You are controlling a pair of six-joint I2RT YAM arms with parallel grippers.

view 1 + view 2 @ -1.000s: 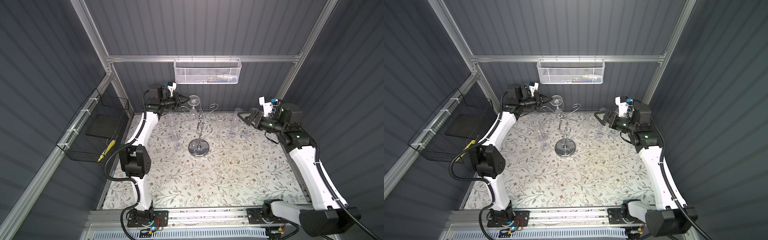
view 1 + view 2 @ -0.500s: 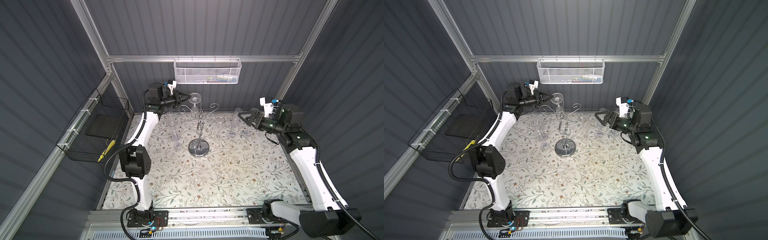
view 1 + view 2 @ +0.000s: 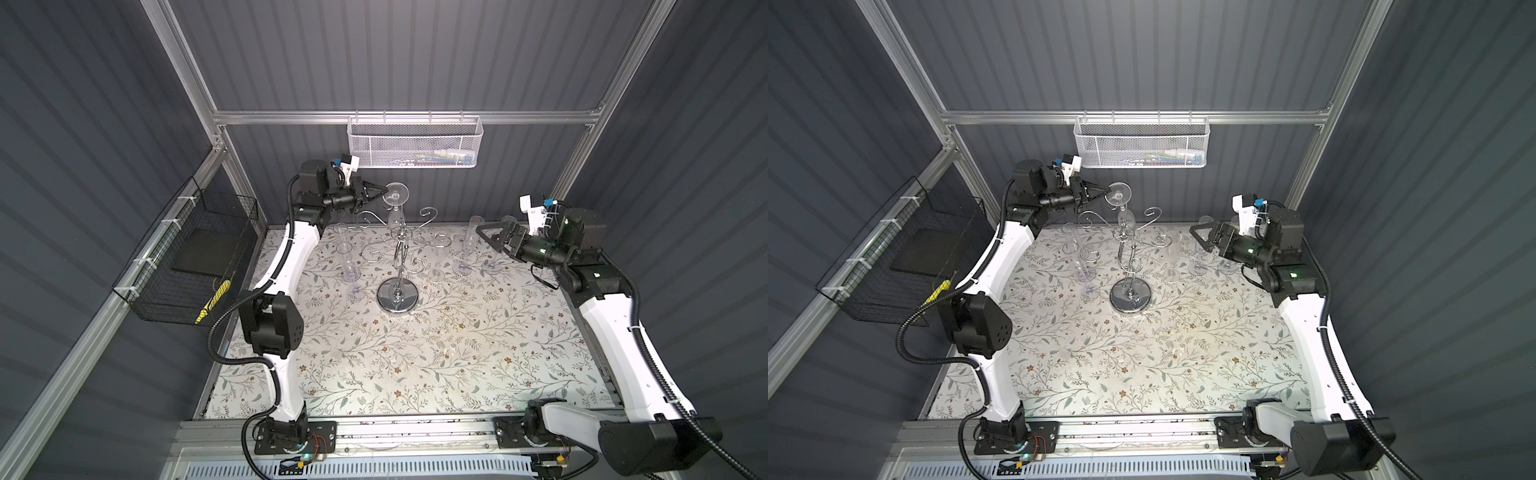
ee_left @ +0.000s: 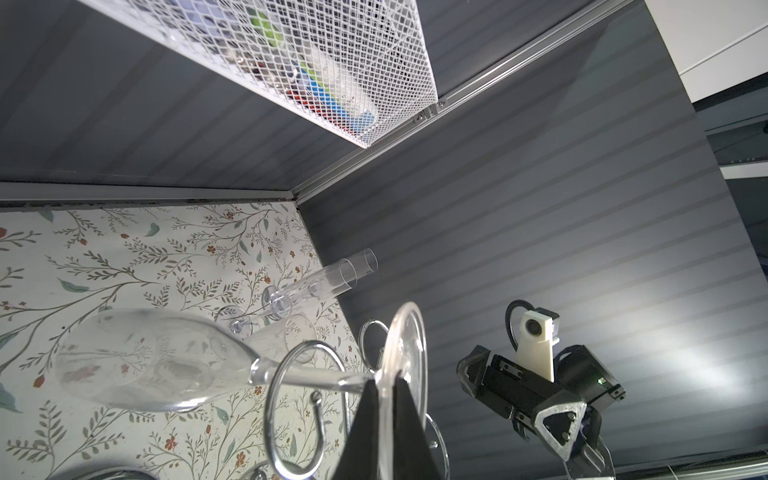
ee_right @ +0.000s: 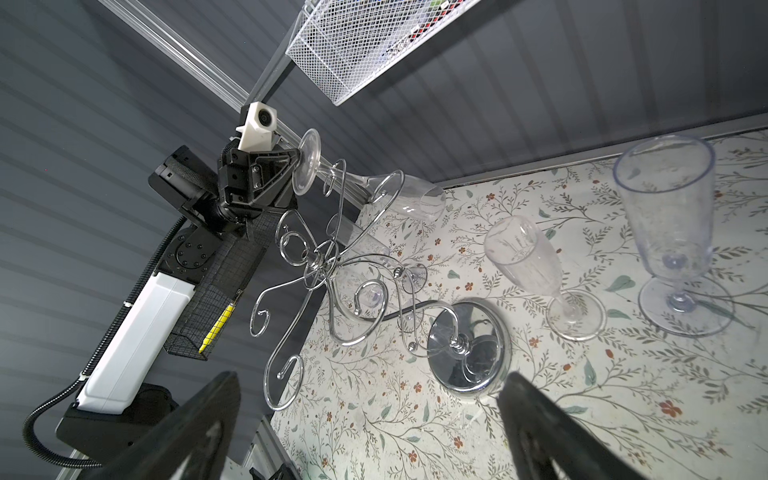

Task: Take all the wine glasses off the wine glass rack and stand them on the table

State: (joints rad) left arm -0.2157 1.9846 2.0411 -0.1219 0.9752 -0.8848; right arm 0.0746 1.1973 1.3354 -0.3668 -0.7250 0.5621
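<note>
Left tool (image 3: 381, 191) clenched on the round foot of the clear inverted wine glass (image 4: 153, 361) — its stem sits inside a spiral arm of the shiny chrome wire wine glass rack (image 5: 469, 349) on the floral-patterned table (image 3: 415, 353). Right tool (image 3: 487, 240) released — empty.

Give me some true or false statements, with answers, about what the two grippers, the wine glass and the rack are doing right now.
1. The left gripper is shut on the foot of the wine glass. True.
2. The right gripper holds a glass. False: it is open and empty.
3. The wine glass's stem passes through a loop of the rack. True.
4. The rack lies tipped over. False: it stands upright on its round base.
5. Other glasses stand on the table. True.
</note>
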